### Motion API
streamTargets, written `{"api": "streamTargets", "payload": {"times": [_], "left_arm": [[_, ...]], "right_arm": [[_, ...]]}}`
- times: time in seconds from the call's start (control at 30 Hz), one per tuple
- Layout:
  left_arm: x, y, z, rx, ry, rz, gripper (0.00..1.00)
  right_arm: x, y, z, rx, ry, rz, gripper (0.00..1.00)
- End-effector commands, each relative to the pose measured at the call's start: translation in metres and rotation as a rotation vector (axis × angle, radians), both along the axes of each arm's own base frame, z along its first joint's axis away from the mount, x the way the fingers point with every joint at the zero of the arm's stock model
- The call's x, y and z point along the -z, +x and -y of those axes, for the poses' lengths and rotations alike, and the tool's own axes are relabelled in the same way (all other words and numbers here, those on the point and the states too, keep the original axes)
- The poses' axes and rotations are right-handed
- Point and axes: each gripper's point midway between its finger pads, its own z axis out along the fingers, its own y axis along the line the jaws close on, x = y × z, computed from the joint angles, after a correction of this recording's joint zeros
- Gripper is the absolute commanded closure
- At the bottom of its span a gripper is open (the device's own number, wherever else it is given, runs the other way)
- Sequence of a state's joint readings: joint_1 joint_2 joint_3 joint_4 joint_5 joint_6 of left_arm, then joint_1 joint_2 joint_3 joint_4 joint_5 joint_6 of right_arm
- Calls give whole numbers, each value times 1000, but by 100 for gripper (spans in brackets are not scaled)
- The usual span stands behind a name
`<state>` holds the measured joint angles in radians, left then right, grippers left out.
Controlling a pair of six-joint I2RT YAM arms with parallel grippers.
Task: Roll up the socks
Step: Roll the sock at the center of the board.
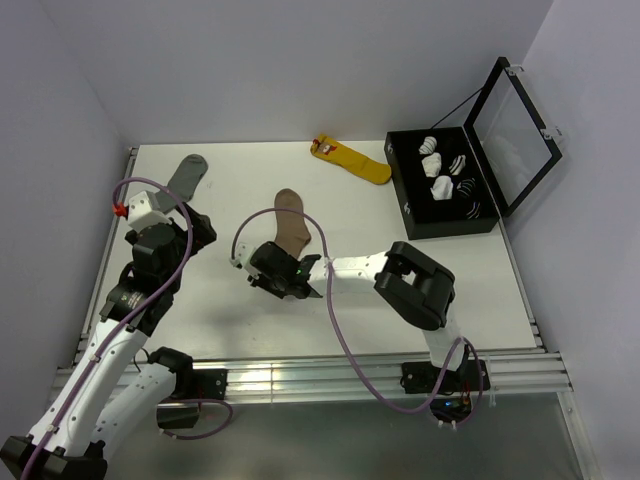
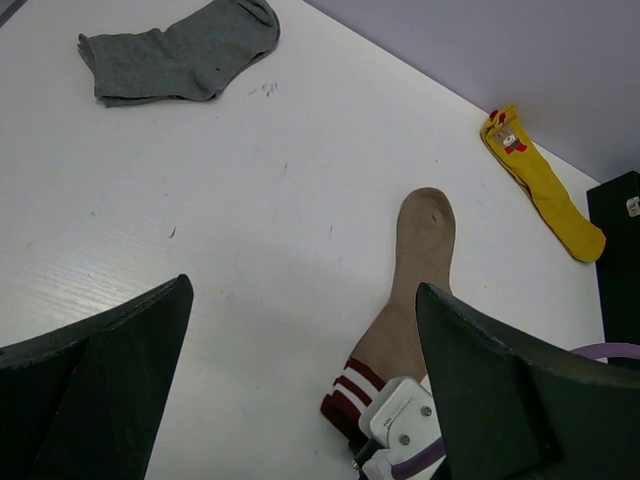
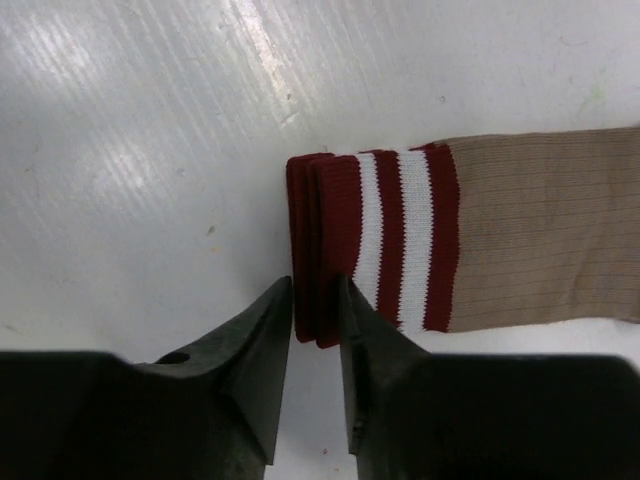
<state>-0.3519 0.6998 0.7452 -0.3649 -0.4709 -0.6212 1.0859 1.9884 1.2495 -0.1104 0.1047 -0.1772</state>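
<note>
Tabletop (image 3: 150,150); right pincer (image 3: 315,292) narrow round sock (image 3: 520,230)

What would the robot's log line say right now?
right claw: pinching striped cuff of tan sock | left claw: open, empty | tan sock: flat on table, not yet rolled | grey sock, yellow sock: lying apart

Left gripper (image 2: 302,295) raised, jaws spread wide, right gripper (image 3: 315,290) low, pinching
</note>
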Motion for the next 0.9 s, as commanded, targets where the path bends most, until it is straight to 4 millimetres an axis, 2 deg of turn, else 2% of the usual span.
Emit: {"api": "streamTargets", "payload": {"times": [0.0,0.13,0.27,0.43,0.53,0.8,0.87], "left_arm": [[-3,1,0,7,-3,17,0],[-3,1,1,11,-4,17,1],[-2,2,3,18,-4,14,1],[3,4,11,59,-6,-2,1],[12,5,17,86,-5,-40,1],[44,-4,38,157,-109,-152,1],[59,-9,45,165,-169,-183,1]], "right_arm": [[32,-10,15,13,-103,-42,71],[37,-11,18,32,-116,-54,84],[23,-16,8,30,-72,-86,100],[3,-22,-8,31,-7,-174,100],[-5,-29,-19,18,67,-291,100],[-20,-19,-26,76,241,-562,100],[-22,-12,-23,85,305,-643,100]]}}
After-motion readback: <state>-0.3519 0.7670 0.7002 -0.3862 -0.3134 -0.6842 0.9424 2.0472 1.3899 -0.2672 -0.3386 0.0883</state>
